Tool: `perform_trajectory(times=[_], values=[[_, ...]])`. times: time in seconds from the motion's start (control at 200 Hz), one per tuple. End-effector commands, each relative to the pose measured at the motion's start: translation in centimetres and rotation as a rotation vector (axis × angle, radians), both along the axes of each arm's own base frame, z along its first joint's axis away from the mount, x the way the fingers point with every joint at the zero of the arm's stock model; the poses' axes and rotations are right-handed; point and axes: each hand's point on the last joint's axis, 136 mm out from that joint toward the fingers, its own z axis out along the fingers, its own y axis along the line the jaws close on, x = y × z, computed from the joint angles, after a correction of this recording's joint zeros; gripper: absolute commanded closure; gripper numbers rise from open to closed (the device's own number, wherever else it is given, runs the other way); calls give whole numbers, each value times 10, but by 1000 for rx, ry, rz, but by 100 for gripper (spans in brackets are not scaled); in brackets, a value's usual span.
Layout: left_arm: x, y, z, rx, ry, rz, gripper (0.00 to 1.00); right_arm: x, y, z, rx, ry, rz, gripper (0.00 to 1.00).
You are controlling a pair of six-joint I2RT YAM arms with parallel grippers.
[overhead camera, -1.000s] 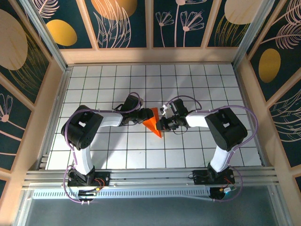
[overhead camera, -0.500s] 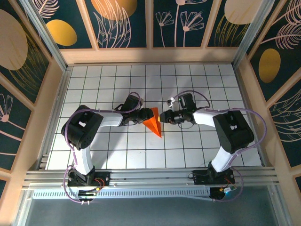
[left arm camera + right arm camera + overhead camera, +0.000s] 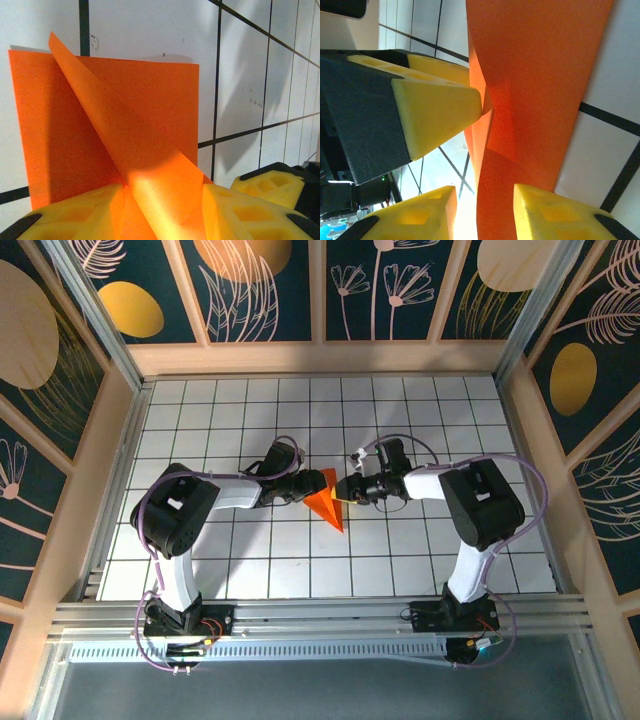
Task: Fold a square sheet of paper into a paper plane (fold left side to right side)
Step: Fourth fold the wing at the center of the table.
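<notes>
The square sheet of paper [image 3: 327,502] lies mid-table, folded into a bright orange wedge with its tip pointing at the near edge. From the left, my left gripper [image 3: 306,490] meets it. In the left wrist view its jaws [image 3: 162,212] stand apart, straddling a raised, bowed flap of the paper [image 3: 150,100]. From the right comes my right gripper [image 3: 346,489]. Its fingers [image 3: 485,215] are open round a paper [image 3: 540,75] edge that touches only the right finger [image 3: 555,210]. The left arm's yellow finger [image 3: 437,107] sits close above.
The white gridded table [image 3: 420,410] is boxed in by wooden walls [image 3: 320,358] at the back and both sides. An aluminium rail [image 3: 320,615] with the arm bases runs along the near edge. The right gripper's finger [image 3: 270,182] shows beside the paper.
My right gripper opened from its shut pinch on the paper's right edge and shifted slightly towards the back as its forearm swung. The left gripper and the paper stayed put.
</notes>
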Motion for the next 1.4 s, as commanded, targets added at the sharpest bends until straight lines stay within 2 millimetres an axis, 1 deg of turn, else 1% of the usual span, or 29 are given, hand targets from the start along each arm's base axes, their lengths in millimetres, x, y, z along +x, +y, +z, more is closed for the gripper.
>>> perform_trajectory(times=[0.0, 0.18, 0.42, 0.661, 0.776, 0.856, 0.966, 1.081, 1.396], values=[[-5, 10, -16, 65, 29, 7, 55, 6, 13, 9, 44, -21, 25, 64], [-5, 9, -16, 64, 29, 5, 55, 7, 17, 7, 49, -16, 27, 65], [-5, 9, -16, 63, 30, 5, 55, 8, 18, 6, 47, -17, 31, 73], [-5, 9, -15, 61, 26, 3, 55, 7, 19, 4, 45, -8, 32, 76], [-5, 9, -15, 61, 27, 2, 55, 7, 20, 3, 43, -4, 35, 78], [-6, 9, -16, 62, 28, 2, 55, 8, 19, 1, 32, -1, 31, 81], [-6, 9, -15, 61, 28, 1, 55, 9, 17, -1, 16, -6, 23, 88], [-6, 9, -15, 63, 29, 3, 55, 8, 14, -2, 2, -8, 13, 92], [-6, 10, -15, 63, 26, 2, 55, 10, 3, -15, -76, -3, -19, 97]])
